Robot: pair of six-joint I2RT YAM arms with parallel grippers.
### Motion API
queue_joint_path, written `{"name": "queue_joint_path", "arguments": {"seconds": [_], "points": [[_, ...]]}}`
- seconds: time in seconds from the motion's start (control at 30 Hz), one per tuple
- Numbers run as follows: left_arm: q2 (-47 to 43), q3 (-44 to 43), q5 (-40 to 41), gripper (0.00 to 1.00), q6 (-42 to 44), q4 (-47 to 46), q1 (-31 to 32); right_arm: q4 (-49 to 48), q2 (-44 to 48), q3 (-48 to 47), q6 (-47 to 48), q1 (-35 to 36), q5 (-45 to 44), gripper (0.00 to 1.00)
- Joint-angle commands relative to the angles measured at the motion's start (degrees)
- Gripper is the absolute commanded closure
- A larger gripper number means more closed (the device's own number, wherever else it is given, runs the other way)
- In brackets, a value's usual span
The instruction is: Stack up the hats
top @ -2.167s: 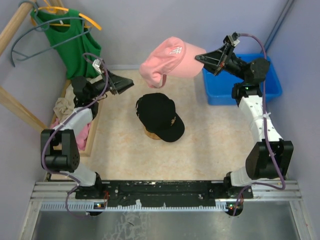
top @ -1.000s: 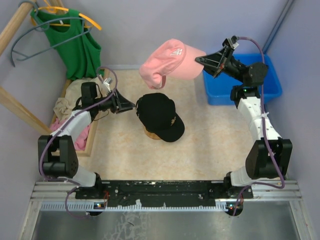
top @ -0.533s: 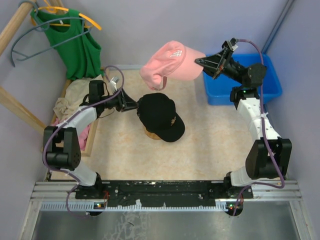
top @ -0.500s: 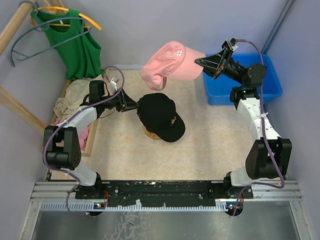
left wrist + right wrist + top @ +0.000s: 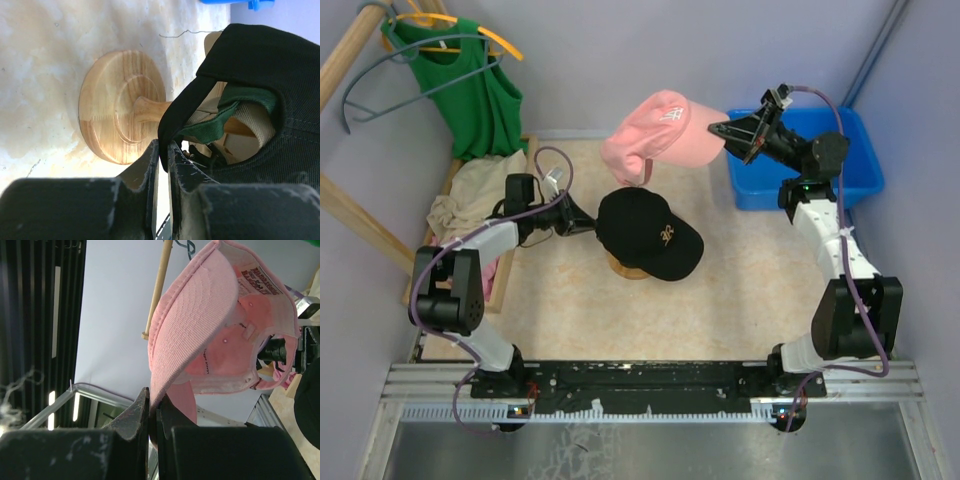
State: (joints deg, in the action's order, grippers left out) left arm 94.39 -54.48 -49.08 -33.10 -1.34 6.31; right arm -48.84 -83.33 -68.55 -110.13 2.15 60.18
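A black cap with a gold emblem (image 5: 648, 232) sits on top of a wooden stand (image 5: 619, 266) in the middle of the table. The left wrist view shows a dark green cap (image 5: 231, 111) and a tan cap (image 5: 256, 124) nested under the black cap (image 5: 260, 60), above the stand's round base (image 5: 116, 114). My left gripper (image 5: 588, 221) is shut on the black cap's back rim (image 5: 162, 148). My right gripper (image 5: 722, 131) is shut on the brim of the pink cap (image 5: 658, 136) and holds it in the air above and behind the stack; the right wrist view shows that gripper (image 5: 154, 401) on the pink cap's brim (image 5: 200, 325).
A blue bin (image 5: 825, 165) stands at the back right under the right arm. A wooden tray with pink and cream cloths (image 5: 458, 212) lies at the left. A green sleeveless top (image 5: 470, 90) hangs on a wooden rack at the back left.
My left gripper moved down to the black cap and shut on its back rim. The black cap shifted right and its brim swung to the right. The pink cap stayed about in place.
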Motion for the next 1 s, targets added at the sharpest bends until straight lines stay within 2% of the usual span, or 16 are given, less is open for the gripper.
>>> {"name": "queue_joint_path", "arguments": {"seconds": [0.0, 0.07, 0.33, 0.5, 0.7, 0.97], "points": [[-1.65, 2.6, 1.91, 0.84, 1.23, -0.09, -0.15, -4.92, 2.11, 1.28, 0.54, 1.71, -1.96, 1.0], [-2.15, 3.26, 1.32, 0.84, 0.36, -0.97, -0.15, -7.14, 1.58, 2.88, 0.3, 3.4, -3.39, 1.0], [-4.68, 7.11, 0.65, 0.87, -2.74, -4.4, -0.14, -25.94, -3.62, 10.63, -2.36, 12.01, -13.84, 1.0], [-6.06, 9.5, 0.04, 0.89, -4.23, -6.11, -0.15, -33.66, -6.77, 13.59, -0.51, 12.97, -17.15, 1.0], [-7.68, 12.52, -0.6, 0.91, -7.28, -9.69, -0.15, -38.96, -13.77, 14.24, -0.39, 13.09, -18.06, 1.0], [-8.21, 14.74, -1.73, 0.92, -11.01, -14.4, -0.15, -41.01, -18.74, 18.44, 0.12, 14.12, -17.36, 1.0]]}}
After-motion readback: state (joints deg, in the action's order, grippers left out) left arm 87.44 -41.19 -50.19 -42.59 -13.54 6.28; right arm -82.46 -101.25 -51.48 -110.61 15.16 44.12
